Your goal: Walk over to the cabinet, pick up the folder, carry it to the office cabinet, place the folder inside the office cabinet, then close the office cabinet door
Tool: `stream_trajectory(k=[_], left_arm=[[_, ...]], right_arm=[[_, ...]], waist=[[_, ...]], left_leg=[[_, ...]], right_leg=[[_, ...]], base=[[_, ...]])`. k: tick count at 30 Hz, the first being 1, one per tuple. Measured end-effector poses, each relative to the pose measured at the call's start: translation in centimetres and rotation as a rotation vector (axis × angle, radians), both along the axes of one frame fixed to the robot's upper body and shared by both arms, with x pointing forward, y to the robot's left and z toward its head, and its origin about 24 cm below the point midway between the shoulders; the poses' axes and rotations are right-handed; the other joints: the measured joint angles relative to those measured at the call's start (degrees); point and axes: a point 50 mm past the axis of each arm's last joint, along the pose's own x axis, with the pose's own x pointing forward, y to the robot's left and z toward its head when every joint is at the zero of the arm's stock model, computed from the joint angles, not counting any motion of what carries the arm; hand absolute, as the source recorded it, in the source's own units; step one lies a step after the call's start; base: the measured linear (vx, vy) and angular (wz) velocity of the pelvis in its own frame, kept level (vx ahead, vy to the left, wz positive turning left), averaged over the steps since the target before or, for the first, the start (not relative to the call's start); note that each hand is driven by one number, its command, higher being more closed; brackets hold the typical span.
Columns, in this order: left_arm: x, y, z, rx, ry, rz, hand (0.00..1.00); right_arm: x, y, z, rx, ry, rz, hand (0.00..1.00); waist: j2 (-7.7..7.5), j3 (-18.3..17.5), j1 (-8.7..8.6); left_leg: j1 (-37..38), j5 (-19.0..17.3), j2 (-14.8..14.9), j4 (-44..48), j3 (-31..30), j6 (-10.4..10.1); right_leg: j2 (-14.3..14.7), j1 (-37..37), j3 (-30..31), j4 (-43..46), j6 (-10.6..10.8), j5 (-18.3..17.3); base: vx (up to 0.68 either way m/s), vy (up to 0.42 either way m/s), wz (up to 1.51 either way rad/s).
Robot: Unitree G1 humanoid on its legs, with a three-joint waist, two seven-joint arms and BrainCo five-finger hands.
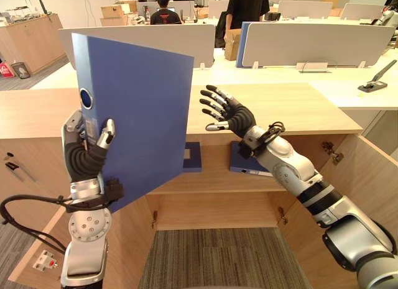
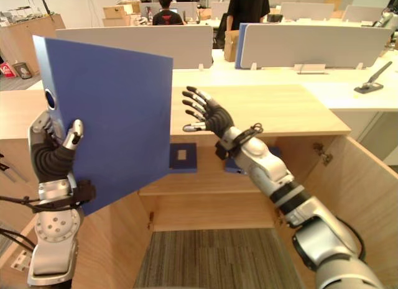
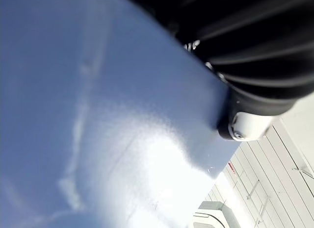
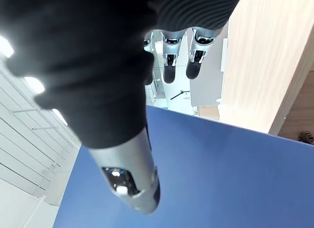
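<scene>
Office backdrop, left eye view: white desk dividers are seen past a wooden cabinet, with two persons behind them. Blue folder is held upright, slightly tilted, in front of the cabinet's left side. Left hand is wrapped round its spine edge, thumb laid on the front cover. Right hand is raised near the folder's free edge, fingers straight and spread, nothing gripped. Cabinet doors are swung open. Two other folders lie flat on the shelf inside.

Right eye view: same layout. A gap is seen between the right fingertips and the folder.

Left wrist view: folder face is seen right against the hand's dark cover.

Right wrist view: fingers are extended and the thumb is straight. Folder face is seen past the thumb, cabinet wood beside it.
</scene>
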Motion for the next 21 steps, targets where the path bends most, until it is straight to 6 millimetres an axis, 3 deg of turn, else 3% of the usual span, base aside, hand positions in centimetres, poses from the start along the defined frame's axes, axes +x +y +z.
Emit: stream_trajectory(k=[7, 15, 21], left_arm=[[0.0, -0.5, 0.0, -0.031, -0.005, -0.043, 1.0], [0.2, -3.0, 0.2, -0.098, -0.023, -0.227, 1.0], [0.2, -3.3, 0.3, -0.176, -0.027, -0.295, 1.0]], right_arm=[[-0.1, 1.0, -0.2, 0.034, 0.011, 0.024, 0.0], [0.8, 2.0, -0.7, 0.068, 0.069, 0.008, 0.0], [1.5, 2.9, 0.1, 0.08, 0.061, 0.015, 0.0]], waist=[[-0.54, -0.43, 0.19], [-0.61, -0.48, 0.66], [-0.59, -0.49, 0.89]], left_leg=[[-0.04, 0.04, 0.15, 0.0, 0.04, -0.05], [-0.11, 0.23, 0.55, 0.0, 0.02, -0.32], [-0.57, 0.4, 0.78, 0.02, -0.23, -0.44]], right_leg=[[0.16, 0.01, 0.0, -0.17, -0.07, 0.1], [0.57, 0.01, 0.0, -0.37, -0.31, 0.26], [0.98, 0.03, -0.03, -1.09, -0.38, 0.71]], base=[[0.0, 0.0, 0.0], [0.0, 0.0, 0.0], [0.0, 0.001, 0.01]])
